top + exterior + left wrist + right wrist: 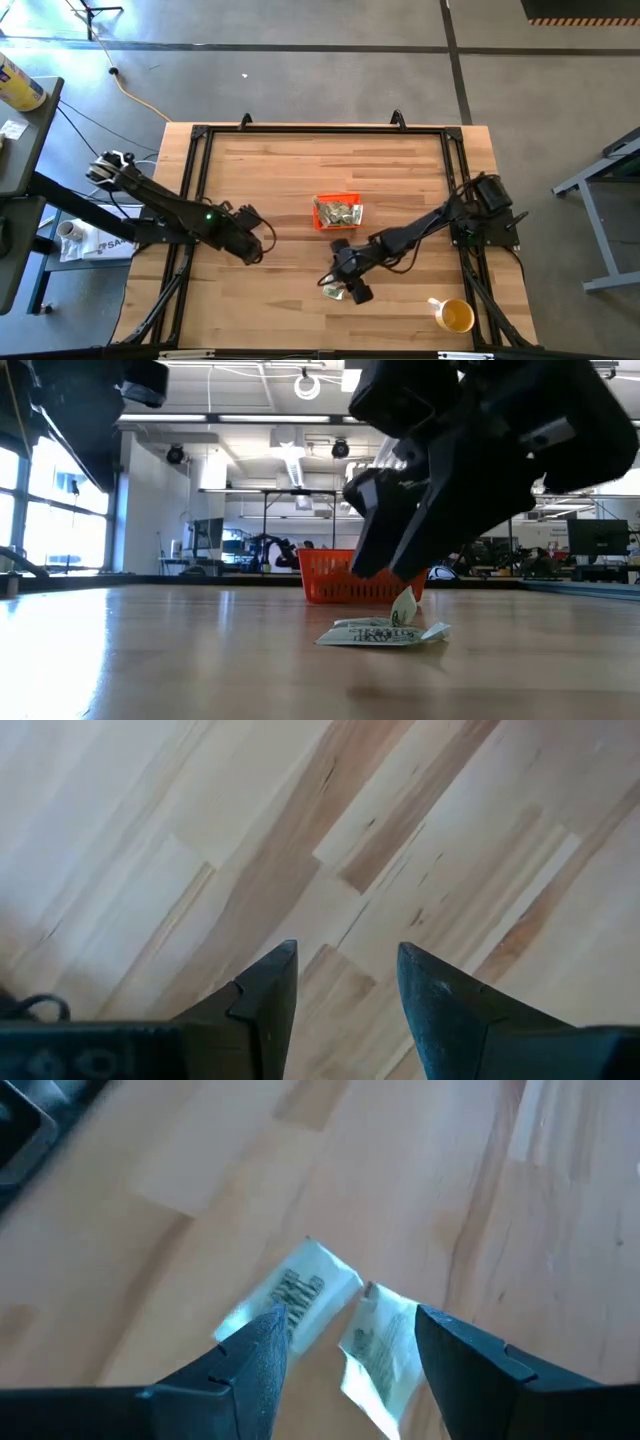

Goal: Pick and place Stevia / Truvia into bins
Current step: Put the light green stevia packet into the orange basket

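Stevia packets [345,1325] lying on worktop [270,180], lower centre of high frame, below orange bin [337,212]. Right pincer [345,1345] hovering spread above them, pinching nothing. Left pincer [345,980] waiting spread at centre left.

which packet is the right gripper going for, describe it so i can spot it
Start at the orange bin in the middle of the wooden table; the right gripper hangs open just in front of it. Two packets lie loose below it, and the target is probably the curled one between its fingers, not the flat one.
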Tool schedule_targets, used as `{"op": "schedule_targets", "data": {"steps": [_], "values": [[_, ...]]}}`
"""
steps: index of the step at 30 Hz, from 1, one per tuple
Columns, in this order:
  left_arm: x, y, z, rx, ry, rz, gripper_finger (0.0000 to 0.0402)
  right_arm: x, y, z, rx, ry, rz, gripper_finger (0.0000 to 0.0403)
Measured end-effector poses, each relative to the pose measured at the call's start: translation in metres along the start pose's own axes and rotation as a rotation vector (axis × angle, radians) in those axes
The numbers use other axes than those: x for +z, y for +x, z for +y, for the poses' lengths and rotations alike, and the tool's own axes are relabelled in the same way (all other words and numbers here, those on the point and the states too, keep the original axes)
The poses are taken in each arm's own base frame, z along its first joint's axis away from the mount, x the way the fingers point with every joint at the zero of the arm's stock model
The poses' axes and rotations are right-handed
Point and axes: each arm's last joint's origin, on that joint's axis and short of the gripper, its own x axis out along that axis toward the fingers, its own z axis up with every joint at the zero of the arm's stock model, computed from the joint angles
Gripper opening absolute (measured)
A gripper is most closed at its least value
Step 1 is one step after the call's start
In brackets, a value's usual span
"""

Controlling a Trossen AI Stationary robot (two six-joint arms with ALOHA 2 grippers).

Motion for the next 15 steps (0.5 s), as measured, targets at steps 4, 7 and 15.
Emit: {"op": "schedule_targets", "data": {"steps": [4,7,15], "values": [[-0.003,0.0,0.007,-0.005,0.028,-0.012,0.0206,-0.002,0.01,0.001,-0.046,0.0,0.067,0.021],[-0.004,0.0,0.008,-0.008,0.041,-0.018,0.0206,-0.007,0.012,0.003,-0.099,-0.007,0.132,0.021],[-0.004,0.0,0.008,-0.004,0.05,-0.028,0.0206,-0.013,0.011,0.012,-0.168,-0.039,0.192,0.0201]]}}
